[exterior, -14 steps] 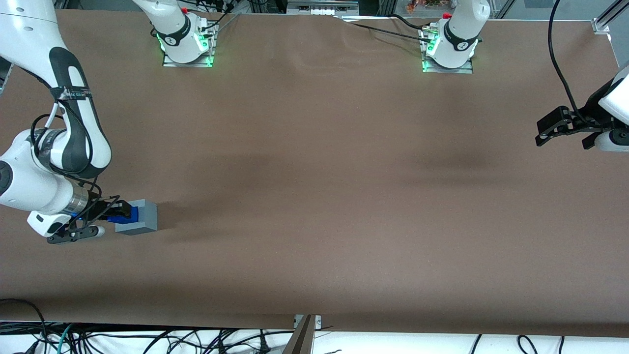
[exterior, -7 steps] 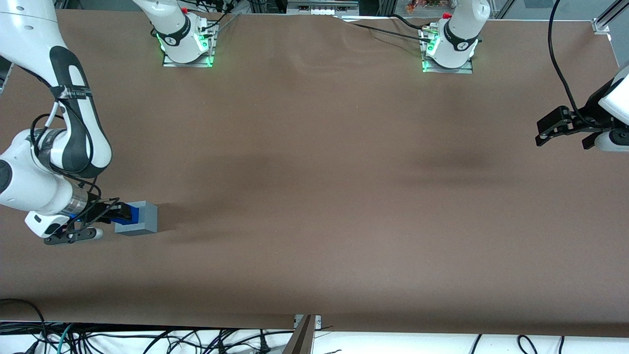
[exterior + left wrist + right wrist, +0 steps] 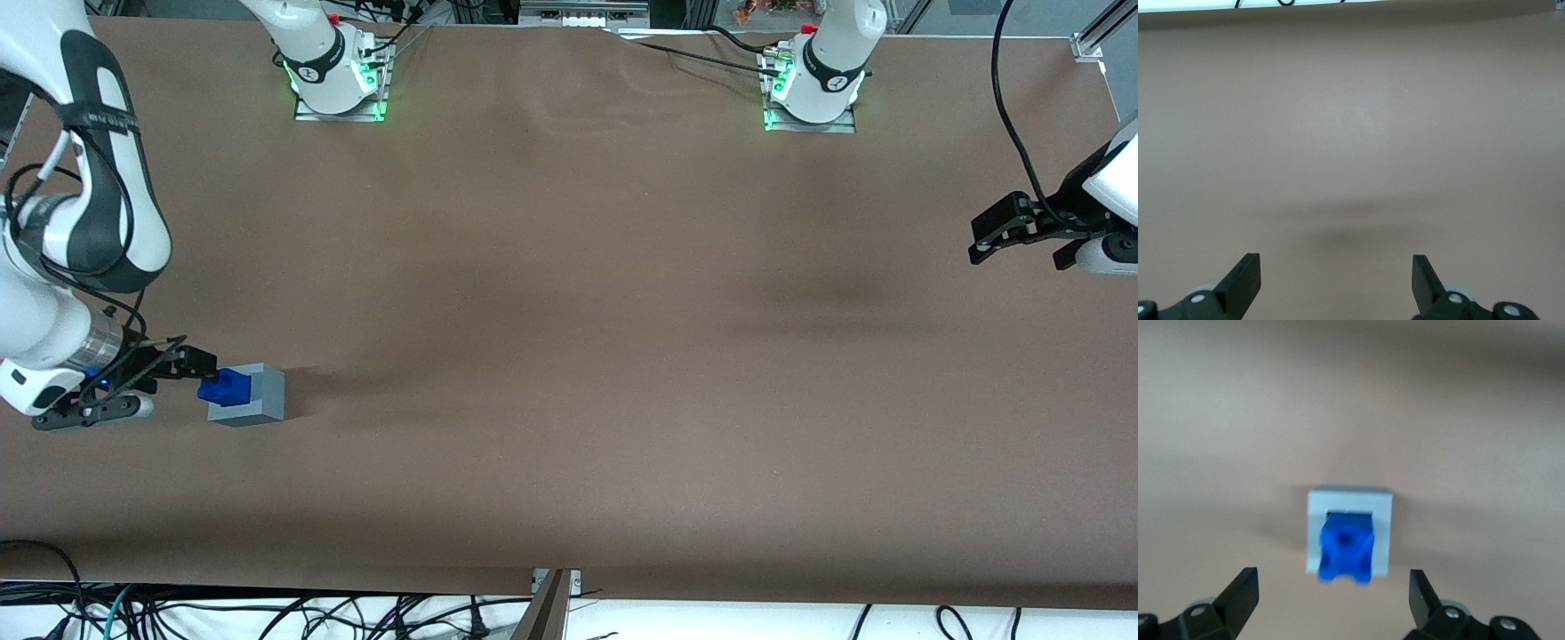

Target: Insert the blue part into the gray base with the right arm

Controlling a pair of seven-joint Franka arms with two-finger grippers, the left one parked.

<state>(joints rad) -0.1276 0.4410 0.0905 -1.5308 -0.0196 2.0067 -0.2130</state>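
Observation:
The gray base (image 3: 256, 396) sits on the brown table near the working arm's end. The blue part (image 3: 223, 388) sticks out of its recessed opening, on the face turned toward my gripper. In the right wrist view the blue part (image 3: 1346, 548) sits in the square opening of the gray base (image 3: 1381, 510), partly protruding. My right gripper (image 3: 188, 366) is open and empty, a short way off from the blue part, not touching it. Its fingers (image 3: 1238, 597) stand wide apart on either side of the part.
The brown table (image 3: 569, 311) stretches toward the parked arm's end. Two arm bases (image 3: 338, 76) with green lights stand at the table's edge farthest from the front camera. Cables hang along the edge nearest that camera.
My gripper has let go of the blue part and drawn back from the gray base. The blue part stays in the base's opening. The arm has lifted the gripper a little.

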